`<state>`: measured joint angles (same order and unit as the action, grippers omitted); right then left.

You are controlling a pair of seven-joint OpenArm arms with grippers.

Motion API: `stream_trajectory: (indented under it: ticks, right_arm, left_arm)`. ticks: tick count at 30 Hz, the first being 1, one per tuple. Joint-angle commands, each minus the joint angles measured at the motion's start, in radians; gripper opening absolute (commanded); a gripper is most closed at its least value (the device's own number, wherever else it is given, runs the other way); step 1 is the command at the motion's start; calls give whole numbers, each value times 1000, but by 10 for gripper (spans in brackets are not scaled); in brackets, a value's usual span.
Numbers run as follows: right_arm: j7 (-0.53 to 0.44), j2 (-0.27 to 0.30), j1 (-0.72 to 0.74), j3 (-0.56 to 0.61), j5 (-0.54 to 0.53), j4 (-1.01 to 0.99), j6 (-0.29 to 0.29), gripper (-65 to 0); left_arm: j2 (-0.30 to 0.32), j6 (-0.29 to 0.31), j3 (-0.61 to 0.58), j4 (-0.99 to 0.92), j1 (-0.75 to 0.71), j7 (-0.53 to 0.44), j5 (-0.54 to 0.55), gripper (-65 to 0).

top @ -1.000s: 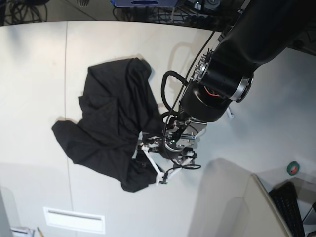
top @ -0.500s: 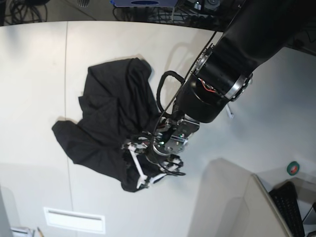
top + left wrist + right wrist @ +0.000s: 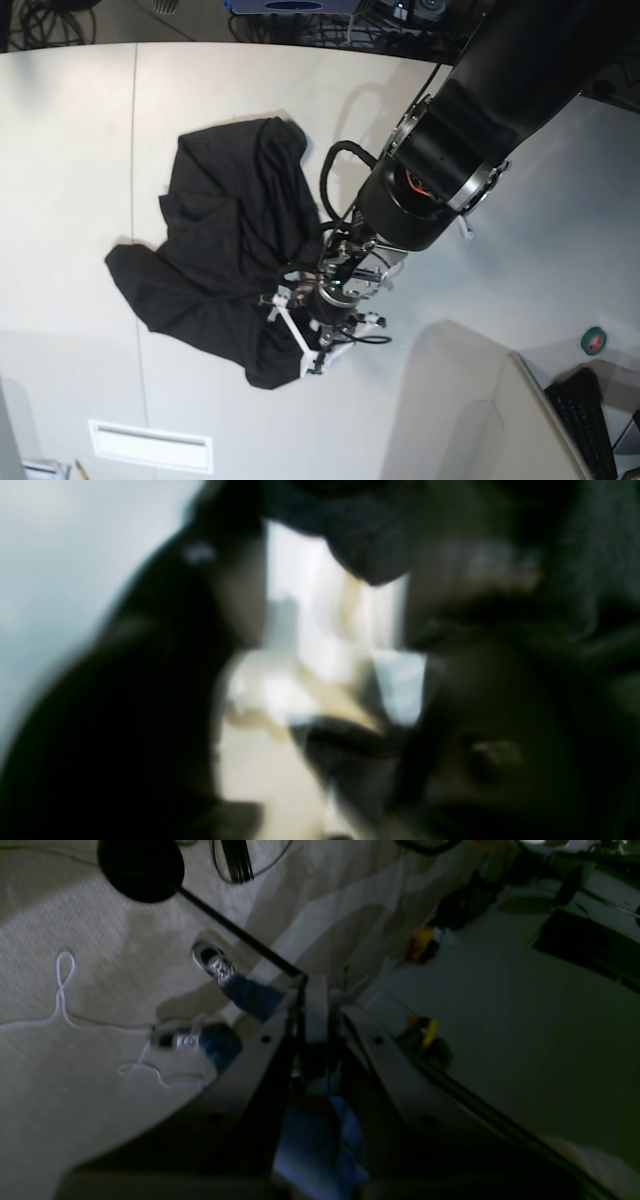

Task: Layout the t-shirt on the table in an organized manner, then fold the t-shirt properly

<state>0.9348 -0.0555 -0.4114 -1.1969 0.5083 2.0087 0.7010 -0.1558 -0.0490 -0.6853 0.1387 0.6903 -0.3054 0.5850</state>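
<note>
On the table (image 3: 70, 120), the t-shirt (image 3: 225, 250) lies crumpled in a dark heap at the centre-left of the base view, sleeves and hem not yet spread. The left gripper (image 3: 292, 332) sits at the heap's 5 o'clock edge, its white fingers (image 3: 285, 322) pressed into the cloth.

Change noted: a second ago the fingers stood spread wide just off the hem; half a second ago they had moved over the fabric; now they are drawing together on it. Black cloth shows between and around them. The left wrist view is badly blurred; it shows dark fabric close to the lens and pale finger surfaces, nothing finer. In judgement, the left gripper is closing on the t-shirt near its lower edge, with no fold pinched yet.

The right gripper (image 3: 315, 1010) is absent from the base view. Its wrist view looks down at the floor, with the jaws drawn together and nothing between them.

Assessment: the layout stage is at its start. Once the pinch is taken, the next move likely calls for lifting or dragging that edge outward to open the heap.
</note>
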Motion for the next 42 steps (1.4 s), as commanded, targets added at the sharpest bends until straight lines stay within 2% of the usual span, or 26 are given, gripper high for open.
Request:
stream_trajectory:
  ticks: [1, 2, 5, 9, 12, 13, 15, 16, 17, 18, 21, 27, 32, 35, 39, 42]
  right_arm:
    - [10, 13, -7, -28, 31, 19, -3, -650]
    - [10, 13, -1, -39, 31, 19, -3, -650]
    - [10, 15, -1, -48, 31, 19, -3, -650]
    - [10, 15, -1, -50, 31, 19, -3, -650]
    - [8, 15, -2, -50, 31, 19, -3, -650]
    - [8, 15, -2, -50, 31, 19, -3, -650]
    - [8, 15, -2, -50, 31, 19, -3, -650]
    - [8, 15, -8, -51, 31, 19, -3, -650]
    - [8, 15, -14, -51, 31, 19, -3, -650]
    - [8, 15, -16, -51, 31, 19, -3, -650]
    - [8, 15, -16, -51, 29, 19, -3, -650]
    - [8, 15, -16, -51, 29, 19, -3, -650]
    - [8, 15, -19, -51, 29, 19, -3, -650]
    - [8, 15, -20, -51, 29, 19, -3, -650]
    - [8, 15, -22, -51, 29, 19, -3, -650]
    - [8, 15, -22, -51, 29, 19, -3, -650]
  left_arm:
    - [-1, 19, 2, 8, 42, -39, 3, -609]
    - [-1, 47, 3, 6, 55, -39, 3, -650]
    - [-1, 107, 3, 5, 67, -39, 3, -650]
    - [-1, 114, 3, 5, 70, -10, 3, -650]
    - [-1, 99, 14, 5, 64, -11, 17, -650]
    - [-1, 73, 36, 5, 61, -15, 40, -566]
    - [-1, -51, 126, 5, 39, -18, 120, -293]
    - [-1, -110, 172, 5, 38, -18, 149, -176]
    - [-1, -147, 203, 5, 38, -18, 158, -77]
    - [-1, -156, 218, 5, 38, -15, 158, -39]
    - [6, -156, 177, 8, 38, -18, 158, -79]
    - [8, -153, 120, 6, 39, -13, 160, -81]
    - [2, -74, 121, 6, 44, -8, 158, -81]
    - [0, -58, 118, 11, 45, -5, 158, -81]
    - [0, 24, 28, 14, 55, 68, 152, -81]
    - [0, 30, 16, 11, 56, 88, 152, -81]
